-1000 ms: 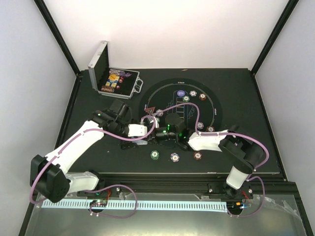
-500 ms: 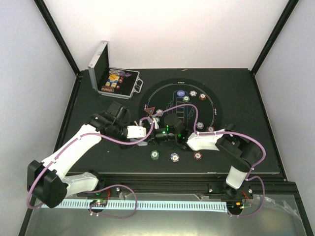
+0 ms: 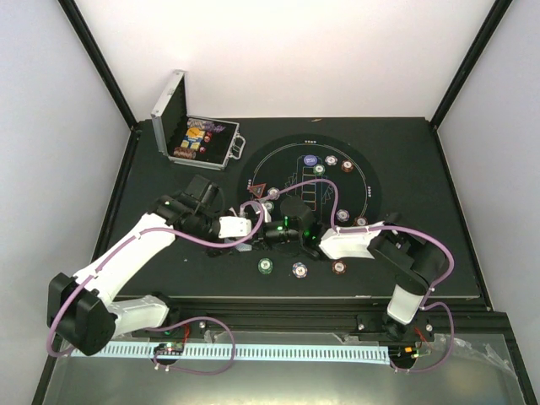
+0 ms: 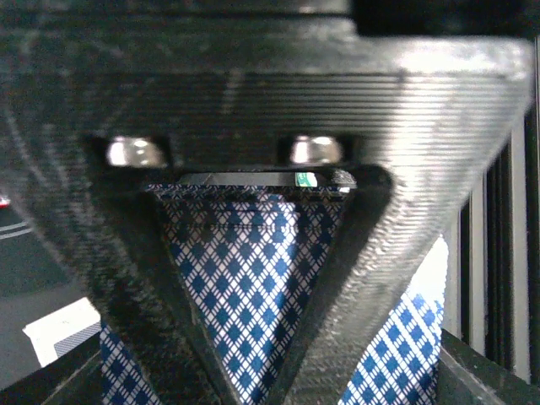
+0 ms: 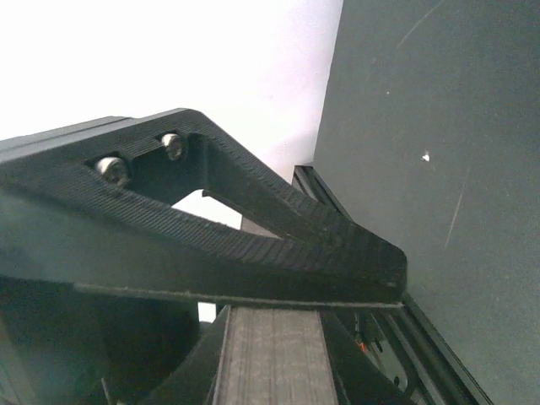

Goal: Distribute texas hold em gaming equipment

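Observation:
Both grippers meet low on the round felt mat (image 3: 371, 181). My left gripper (image 3: 253, 226) (image 4: 249, 392) is shut on a deck of blue diamond-backed playing cards (image 4: 245, 270) that fills the gap between its fingers; another card (image 4: 405, 337) shows at an angle beside it. My right gripper (image 3: 272, 229) (image 5: 392, 302) is pressed shut. A green chip (image 3: 266, 266), a blue-white chip (image 3: 299, 269) and a dark red chip (image 3: 339, 267) lie in a row near the front. The red triangular marker (image 3: 259, 189) and the white button (image 3: 268, 205) sit just behind the grippers.
The open silver case (image 3: 196, 135) stands at the back left with more pieces inside. A purple button (image 3: 310, 159) and chips (image 3: 332, 162) lie at the mat's far rim; two chips (image 3: 361, 222) lie at its right. Purple cables loop over both arms.
My left gripper has shut on the deck, and its arm shifted slightly toward the right gripper. The right gripper has stayed shut, edging a little left.

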{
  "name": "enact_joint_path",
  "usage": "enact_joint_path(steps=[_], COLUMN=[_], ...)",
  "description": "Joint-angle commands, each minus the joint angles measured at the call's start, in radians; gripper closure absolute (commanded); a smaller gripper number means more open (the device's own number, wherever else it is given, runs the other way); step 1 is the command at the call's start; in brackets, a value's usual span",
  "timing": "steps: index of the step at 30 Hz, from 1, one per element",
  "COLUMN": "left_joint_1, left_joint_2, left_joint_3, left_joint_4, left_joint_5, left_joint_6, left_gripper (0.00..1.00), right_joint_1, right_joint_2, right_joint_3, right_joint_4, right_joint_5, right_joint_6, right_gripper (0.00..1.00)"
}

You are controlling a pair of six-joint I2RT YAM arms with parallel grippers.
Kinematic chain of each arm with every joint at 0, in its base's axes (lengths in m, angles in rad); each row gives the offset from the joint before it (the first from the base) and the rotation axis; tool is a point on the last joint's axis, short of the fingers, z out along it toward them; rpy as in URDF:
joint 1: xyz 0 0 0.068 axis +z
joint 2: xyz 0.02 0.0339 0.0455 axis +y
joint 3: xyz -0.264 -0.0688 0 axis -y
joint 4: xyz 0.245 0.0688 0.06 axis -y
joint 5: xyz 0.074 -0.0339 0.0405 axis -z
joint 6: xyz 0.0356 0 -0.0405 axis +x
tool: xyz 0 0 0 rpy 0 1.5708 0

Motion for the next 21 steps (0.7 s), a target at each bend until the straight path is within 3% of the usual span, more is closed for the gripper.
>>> enact_joint_path(steps=[1, 7, 11, 15, 19, 21], left_joint_1=[-0.002, -0.002, -0.002, -0.002, -0.001, -0.002], left_joint_2=[-0.004, -0.027, -0.055, -0.071, -0.085, -0.092], left_joint_3=[0.005, 0.031, 0.058, 0.094, 0.117, 0.126], left_joint_4=[0.019, -0.007, -0.036, -0.099, -0.131, -0.138], left_joint_5=[0.018, 0.034, 0.045, 0.066, 0.064, 0.058], left_joint_6=[-0.004, -0.008, -0.012, -0.008, -0.009, -0.011], left_gripper=[0.40, 0.58, 0.78, 0.87, 0.98, 0.98], right_joint_1=[0.014, 0.014, 0.014, 0.014, 0.013, 0.011], right_joint_2=[0.009, 0.016, 0.024, 0.023, 0.013, 0.012], right_joint_3=[0.000, 0.003, -0.011, -0.026, -0.013, -0.012], right_joint_4=[0.045, -0.007, -0.026, -0.048, -0.195, -0.269], right_joint_5=[-0.007, 0.009, 0.015, 0.025, 0.059, 0.074], right_joint_6=[0.006, -0.022, -0.035, -0.056, -0.138, -0.170], right_gripper=[0.99, 0.99, 0.99, 0.99, 0.99, 0.99])
